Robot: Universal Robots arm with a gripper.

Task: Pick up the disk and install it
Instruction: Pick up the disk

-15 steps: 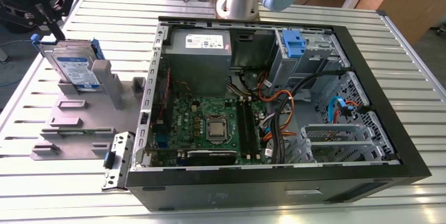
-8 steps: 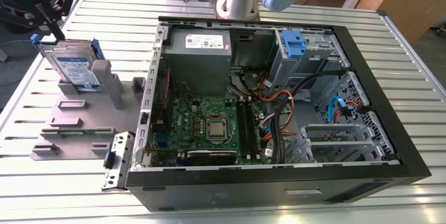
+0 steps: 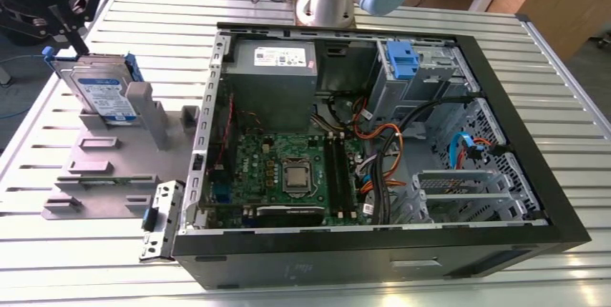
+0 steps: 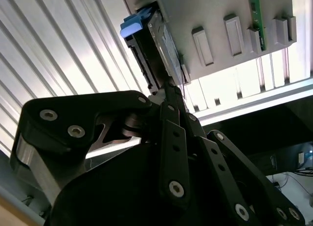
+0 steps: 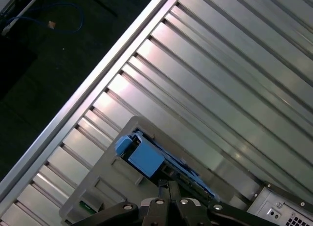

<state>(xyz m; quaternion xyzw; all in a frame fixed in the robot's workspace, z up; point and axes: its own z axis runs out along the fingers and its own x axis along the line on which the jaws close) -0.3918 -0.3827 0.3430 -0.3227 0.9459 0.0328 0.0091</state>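
Seeing gripper (image 4: 169, 86) touching end of disk (image 4: 164, 45) standing upright in grey stand (image 3: 100, 178); fingers (image 4: 172, 113) pressing together, actual grip unclear.

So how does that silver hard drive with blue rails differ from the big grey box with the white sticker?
The silver disk stands on edge in the grey plastic stand; the grey box sits inside the black computer case. The disk is smaller and thinner. Its label is blue-and-white, the box's sticker white. Both are rectangular.

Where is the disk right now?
At the exterior view's left, the disk stands on edge in the grey stand, beside the open computer case.
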